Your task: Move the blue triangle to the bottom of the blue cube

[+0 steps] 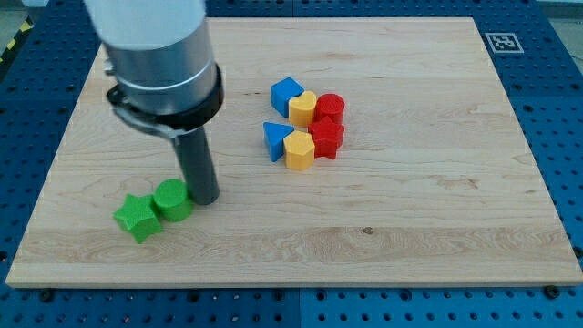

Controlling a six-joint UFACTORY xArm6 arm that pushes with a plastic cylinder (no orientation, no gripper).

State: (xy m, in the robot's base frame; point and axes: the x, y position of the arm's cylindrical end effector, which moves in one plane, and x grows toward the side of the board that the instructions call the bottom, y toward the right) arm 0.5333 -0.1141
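The blue triangle [275, 140] lies near the board's middle, directly below the blue cube [285, 95] in the view, a small gap apart. It touches the yellow hexagon block [300, 149] on its right. My tip [204, 199] rests on the board well to the view's left of both blue blocks, right beside the green round block [172, 200].
A yellow heart-shaped block [303, 108], a red cylinder [330, 109] and a red star-like block [327, 137] cluster to the right of the blue blocks. A green star [137, 217] lies at the lower left. The wooden board [437, 210] sits on a blue pegboard table.
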